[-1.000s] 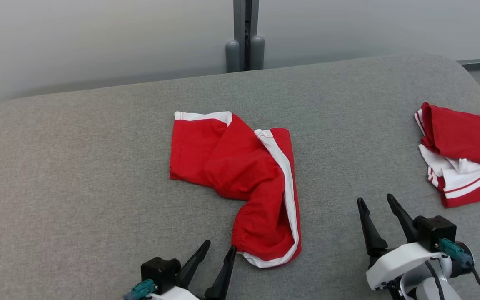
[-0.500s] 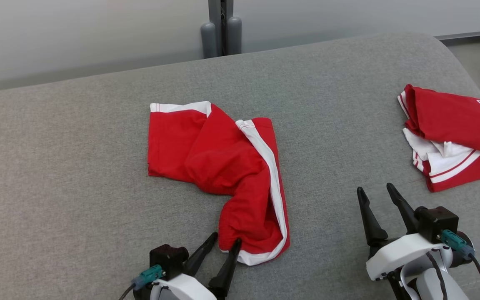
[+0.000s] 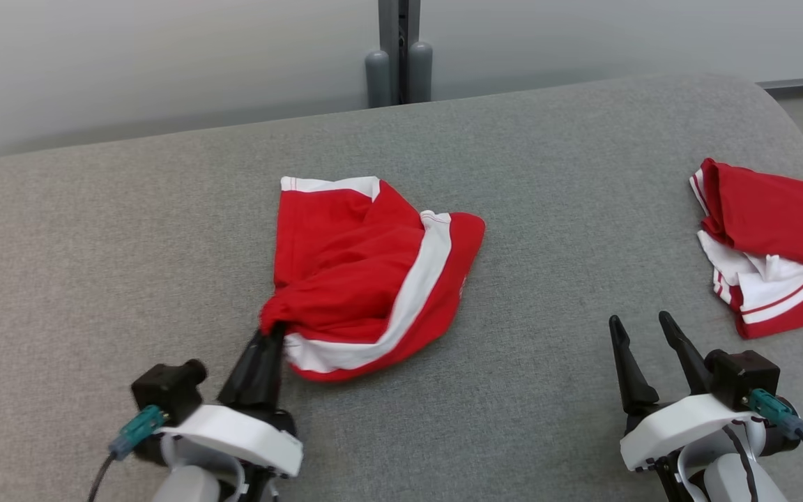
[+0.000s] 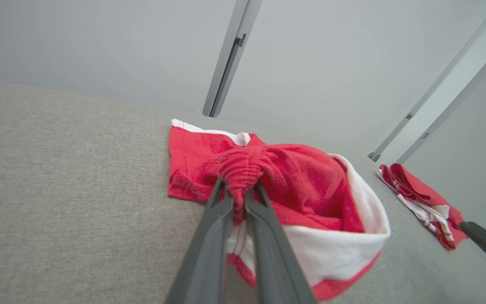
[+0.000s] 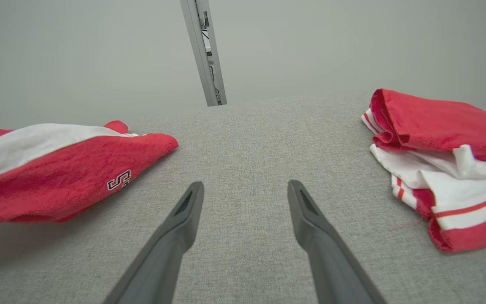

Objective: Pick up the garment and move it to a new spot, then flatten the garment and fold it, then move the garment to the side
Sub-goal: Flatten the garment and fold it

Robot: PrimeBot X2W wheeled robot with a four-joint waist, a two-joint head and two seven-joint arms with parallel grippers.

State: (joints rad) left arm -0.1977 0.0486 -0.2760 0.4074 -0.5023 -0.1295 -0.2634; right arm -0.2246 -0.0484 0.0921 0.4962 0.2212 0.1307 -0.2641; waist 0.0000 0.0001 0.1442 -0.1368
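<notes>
Head view: red shorts (image 3: 363, 261) with a white side stripe lie bunched near the middle of the grey fabric-covered desk (image 3: 548, 174). My left fingers (image 3: 270, 335) are closed on a gathered bit of the red cloth at the 7 o'clock corner of the heap. Left wrist view confirms it: both fingers are nearly closed, with a ribbed red wad squeezed between the tips, holding them slightly apart. The cloth beside the pinch rises off the desk and curls over, white band outward; the far leg, towards 12 o'clock, lies flat on the fabric. My right fingers (image 3: 640, 321) sit at 4 o'clock from the shorts, well apart from them, spread wide and holding nothing; the right wrist view shows bare grey fabric between them. Their tips are clear of the desk. Same view: a small black-and-white letter mark (image 5: 118, 180) on the red panel at 9 o'clock. A second garment, a red and white jersey (image 3: 778, 237), lies crumpled at 3 o'clock near the desk's right edge. A grey post (image 3: 399, 56) stands at 12 o'clock behind the desk.
</notes>
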